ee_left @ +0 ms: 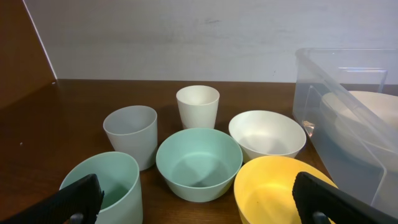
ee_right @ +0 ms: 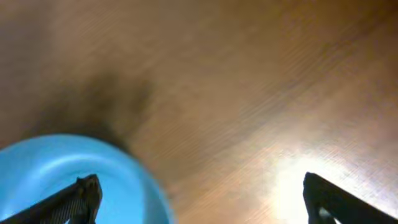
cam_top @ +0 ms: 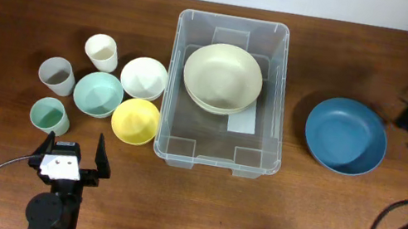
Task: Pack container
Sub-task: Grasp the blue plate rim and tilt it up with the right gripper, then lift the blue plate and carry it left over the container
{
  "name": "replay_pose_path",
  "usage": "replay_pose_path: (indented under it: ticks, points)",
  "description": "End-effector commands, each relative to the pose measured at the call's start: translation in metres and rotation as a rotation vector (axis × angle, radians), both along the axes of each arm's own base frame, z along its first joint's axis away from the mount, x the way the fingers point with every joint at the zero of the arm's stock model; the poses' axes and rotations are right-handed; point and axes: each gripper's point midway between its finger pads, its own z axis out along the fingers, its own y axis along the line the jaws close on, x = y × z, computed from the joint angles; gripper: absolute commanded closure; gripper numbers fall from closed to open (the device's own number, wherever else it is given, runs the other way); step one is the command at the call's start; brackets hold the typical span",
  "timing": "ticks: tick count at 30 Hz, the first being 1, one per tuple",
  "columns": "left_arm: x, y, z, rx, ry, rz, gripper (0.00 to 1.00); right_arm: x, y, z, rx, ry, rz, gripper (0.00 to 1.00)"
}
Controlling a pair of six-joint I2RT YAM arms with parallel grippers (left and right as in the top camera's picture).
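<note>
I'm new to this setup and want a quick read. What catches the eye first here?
The large clear container sits mid-table, with cream bowls nested inside it. To its right lies a lone blue dish. To its left is a cluster of cups and bowls, and the yellow bowl is the brightest of them.

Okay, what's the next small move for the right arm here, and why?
Probably shift the right claw toward the blue bowl to line up on its rim. The claw is open and empty, mostly over bare table, and the bowl sits outside the container.
</note>
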Motion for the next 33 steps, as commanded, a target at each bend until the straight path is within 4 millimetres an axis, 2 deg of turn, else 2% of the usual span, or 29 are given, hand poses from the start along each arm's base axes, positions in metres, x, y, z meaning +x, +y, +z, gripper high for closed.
replay_pose_path:
  ticks: [1,6,7,10,14,19,22,24,28,30,32,33]
  points:
    - [0.0,-0.002,-0.001,0.015,-0.002,-0.009,0.0,-0.002,0.02,-0.009,0.179,-0.058,0.156,0.01]
    - [0.0,-0.002,-0.001,0.015,-0.002,-0.009,0.0,-0.02,0.044,-0.04,0.301,-0.03,0.206,0.0]
    - [0.0,-0.002,-0.001,0.015,-0.002,-0.009,0.0,-0.023,0.056,-0.051,0.336,-0.026,0.238,0.02]
    - [0.0,-0.002,-0.001,0.015,-0.002,-0.009,0.0,-0.032,0.065,-0.07,0.354,-0.001,0.239,0.12]
    - [0.0,-0.002,-0.001,0.015,-0.002,-0.009,0.0,-0.042,0.07,-0.091,0.361,0.011,0.236,0.29]
    - [0.0,-0.002,-0.001,0.015,-0.001,-0.009,0.0,-0.049,0.075,-0.113,0.352,0.001,0.237,0.31]
    - [0.0,-0.002,-0.001,0.015,-0.002,-0.009,0.0,-0.051,0.076,-0.124,0.347,-0.021,0.214,0.44]
    - [0.0,-0.002,-0.001,0.015,-0.002,-0.009,0.0,-0.048,0.074,-0.128,0.345,-0.054,0.173,0.46]
    - [0.0,-0.002,-0.001,0.015,-0.002,-0.009,0.0,-0.046,0.073,-0.132,0.344,-0.084,0.138,0.7]
    - [0.0,-0.002,-0.001,0.015,-0.002,-0.009,0.0,-0.046,0.073,-0.132,0.342,-0.088,0.139,0.88]
    - [0.0,-0.002,-0.001,0.015,-0.001,-0.009,0.0,-0.045,0.072,-0.132,0.338,-0.093,0.14,0.96]
    - [0.0,-0.002,-0.001,0.015,-0.001,-0.009,0.0,-0.044,0.072,-0.131,0.336,-0.095,0.141,0.96]
